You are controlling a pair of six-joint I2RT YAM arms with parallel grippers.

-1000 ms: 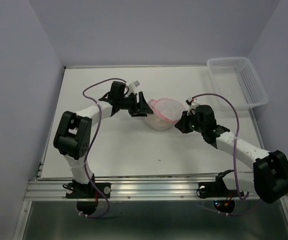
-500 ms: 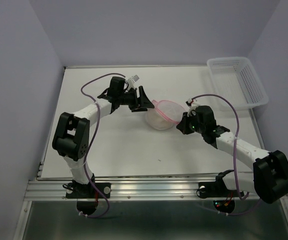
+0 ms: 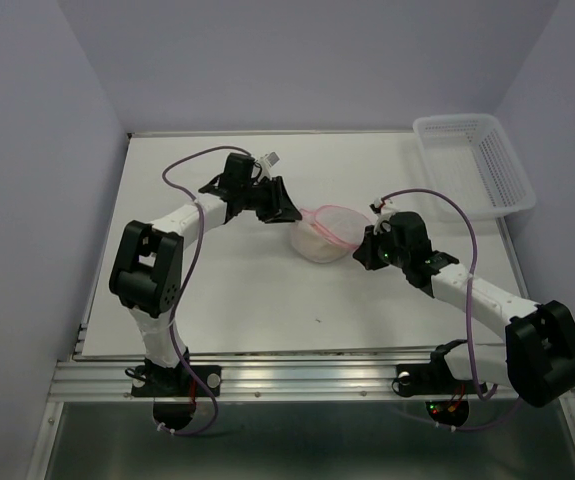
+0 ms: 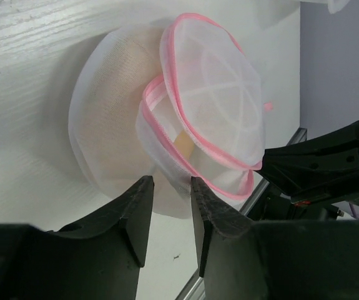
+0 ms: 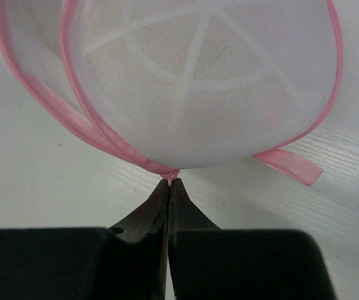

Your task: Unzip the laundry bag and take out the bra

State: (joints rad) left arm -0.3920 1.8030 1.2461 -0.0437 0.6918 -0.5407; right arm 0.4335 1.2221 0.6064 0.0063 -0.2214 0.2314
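Note:
The laundry bag [image 3: 322, 232] lies mid-table, a round white mesh pouch with pink zipper rims, its two halves partly apart. The beige bra [image 4: 183, 142] shows in the gap and through the mesh in the left wrist view. My left gripper [image 3: 275, 207] is at the bag's left side. Its jaws stand a little apart, with the edge of the bag's [image 4: 210, 106] mesh between the tips [image 4: 170, 181]. My right gripper [image 3: 367, 247] is at the bag's right side, shut on the small pink zipper pull [image 5: 170, 175] at the rim of the bag [image 5: 198, 87].
A white plastic lattice basket [image 3: 477, 160] stands at the back right corner of the table. A pink ribbon tab sticks out from the bag's rim. The table's front edge rail [image 3: 297, 375] runs between the arm bases.
The left gripper has drawn slightly back and its jaws have narrowed. The bag's upper half, lifted toward the left gripper before, now lies lower. The right gripper keeps its hold in place.

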